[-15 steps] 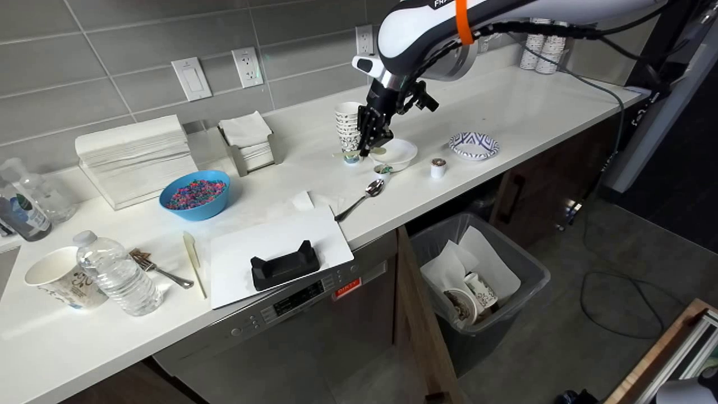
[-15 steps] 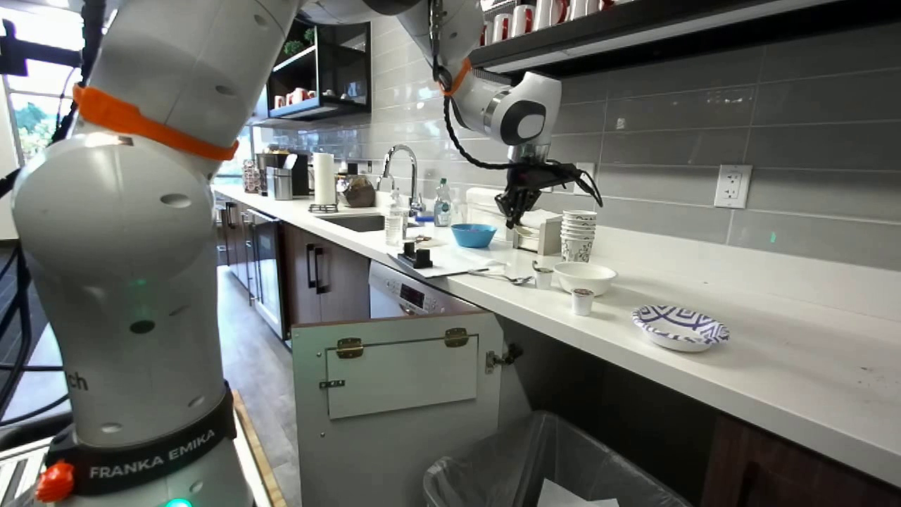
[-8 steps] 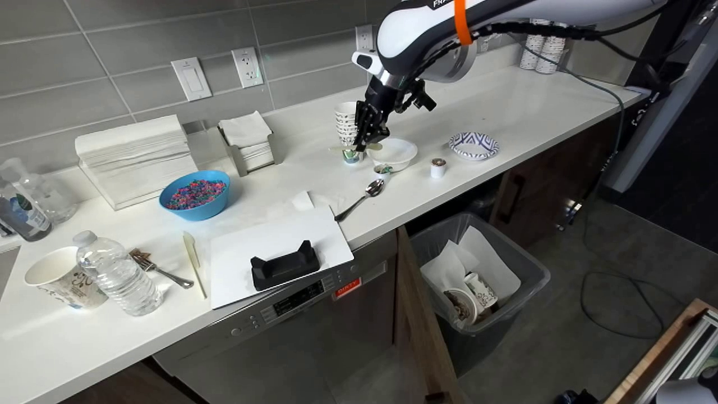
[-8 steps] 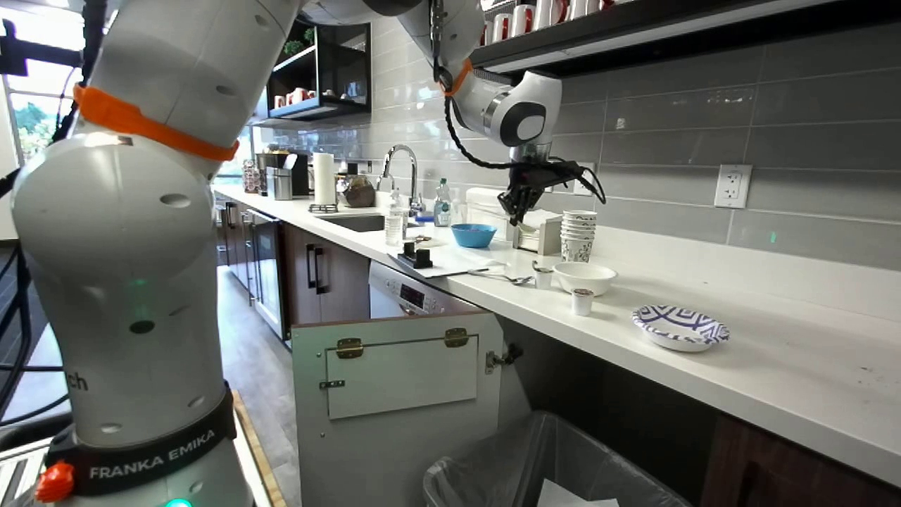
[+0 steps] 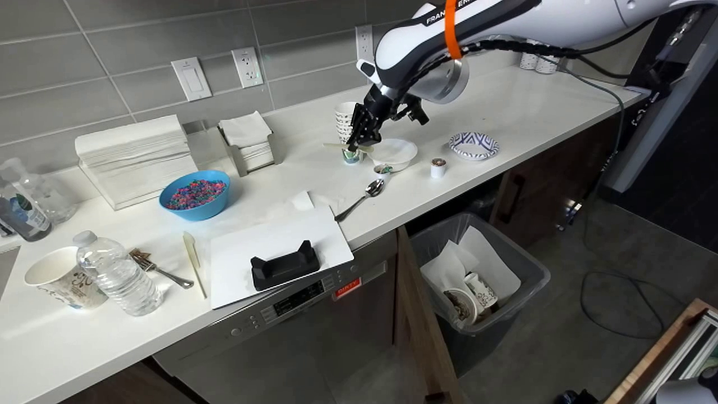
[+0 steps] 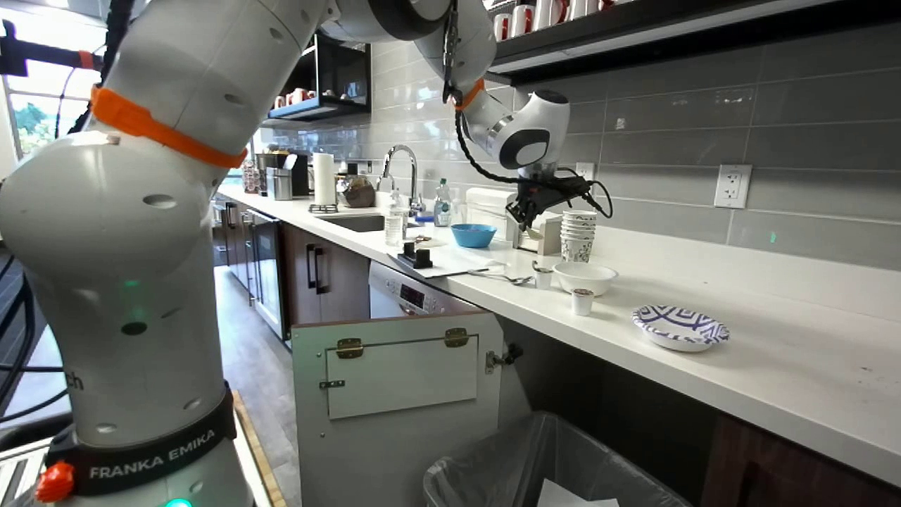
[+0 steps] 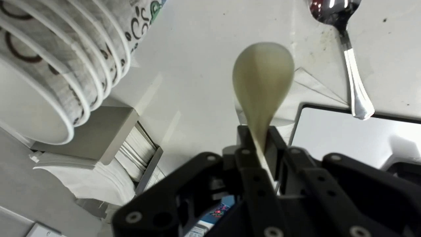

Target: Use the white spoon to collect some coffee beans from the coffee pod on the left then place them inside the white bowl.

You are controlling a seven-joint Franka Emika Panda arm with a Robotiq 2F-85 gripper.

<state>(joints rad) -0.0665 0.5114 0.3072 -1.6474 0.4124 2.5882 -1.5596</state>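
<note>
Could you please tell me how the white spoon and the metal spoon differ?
The white spoon is pale and dull; the metal spoon is shiny. The end effector grips the white spoon above the counter, whereas the metal spoon lies mostly on it. Both have oval heads.

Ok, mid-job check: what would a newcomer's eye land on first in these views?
Probably the white spoon, its head large in the middle of the wrist view, its handle gripped in the claw. Next, the bright blue bowl of multicoloured bits on the counter, in an exterior view. Then the stacked patterned cups, crowding the wrist view's upper left corner.
</note>
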